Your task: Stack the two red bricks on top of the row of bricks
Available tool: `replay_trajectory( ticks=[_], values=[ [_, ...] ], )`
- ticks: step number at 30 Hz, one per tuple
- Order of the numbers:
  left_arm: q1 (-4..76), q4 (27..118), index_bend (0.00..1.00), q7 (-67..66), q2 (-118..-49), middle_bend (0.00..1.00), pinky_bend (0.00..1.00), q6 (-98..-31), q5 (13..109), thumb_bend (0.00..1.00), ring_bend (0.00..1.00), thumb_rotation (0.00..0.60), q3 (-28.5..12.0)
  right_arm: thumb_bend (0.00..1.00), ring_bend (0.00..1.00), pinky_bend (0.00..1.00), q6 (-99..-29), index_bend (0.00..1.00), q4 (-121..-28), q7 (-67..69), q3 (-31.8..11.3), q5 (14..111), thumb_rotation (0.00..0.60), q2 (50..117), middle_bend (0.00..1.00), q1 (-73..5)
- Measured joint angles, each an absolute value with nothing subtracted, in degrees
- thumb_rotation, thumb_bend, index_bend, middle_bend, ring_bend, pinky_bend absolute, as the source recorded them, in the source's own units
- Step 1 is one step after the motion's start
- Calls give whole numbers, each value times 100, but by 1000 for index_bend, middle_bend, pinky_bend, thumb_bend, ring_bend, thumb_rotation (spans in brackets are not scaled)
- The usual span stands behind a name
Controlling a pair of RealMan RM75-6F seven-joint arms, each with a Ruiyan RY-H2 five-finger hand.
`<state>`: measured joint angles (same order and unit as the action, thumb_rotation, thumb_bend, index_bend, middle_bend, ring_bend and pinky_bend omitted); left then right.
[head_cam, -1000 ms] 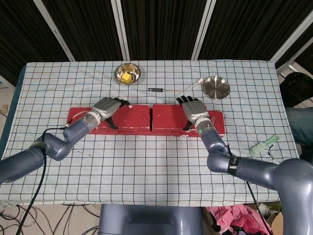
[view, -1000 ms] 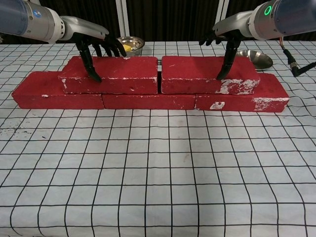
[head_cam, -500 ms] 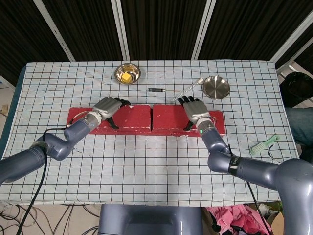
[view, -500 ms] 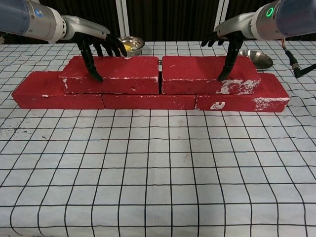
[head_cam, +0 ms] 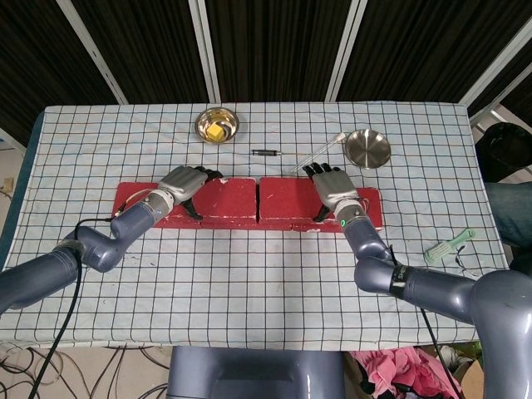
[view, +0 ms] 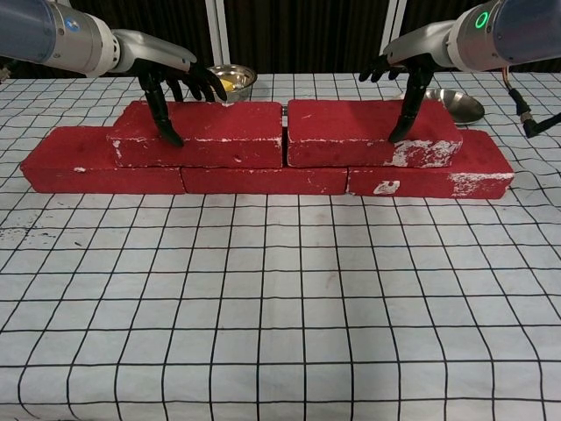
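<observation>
Two red bricks lie end to end on the row of bricks [view: 263,178], which runs left to right across the checked table [view: 280,307]: the left upper brick [view: 206,132] and the right upper brick [view: 351,130], a narrow gap between them. Compared with the frame one second earlier, both upper bricks sit in almost the same places; the gap between them looks slightly narrower, and the hands have barely shifted. Behind the row, a gold bowl [head_cam: 217,125] holds a yellow piece [head_cam: 217,130], and a silver bowl [head_cam: 367,147] stands to the right with a thin white stick [head_cam: 318,150] beside its rim. A small dark cylinder [head_cam: 266,153] lies between the bowls; a green brush [head_cam: 449,245] lies near the table's right edge. The left hand [view: 171,83] grips the left upper brick near its outer end, thumb down the front face, fingers curled over the back edge. The right hand [view: 405,79] is open over the right upper brick, thumb at the top front edge, fingers raised above the brick.
</observation>
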<state>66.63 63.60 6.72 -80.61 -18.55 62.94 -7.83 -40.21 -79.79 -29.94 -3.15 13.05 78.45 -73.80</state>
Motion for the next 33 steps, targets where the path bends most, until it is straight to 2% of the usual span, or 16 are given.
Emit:
replay_trajectory(
  ticks=[33],
  values=[
    [6694, 6562, 100, 521, -7936, 128, 156, -1894, 6071, 0, 52, 600, -751, 0, 0, 114, -4024, 0, -7938, -3064, -334, 1260, 600, 7884, 0, -7335]
  ],
)
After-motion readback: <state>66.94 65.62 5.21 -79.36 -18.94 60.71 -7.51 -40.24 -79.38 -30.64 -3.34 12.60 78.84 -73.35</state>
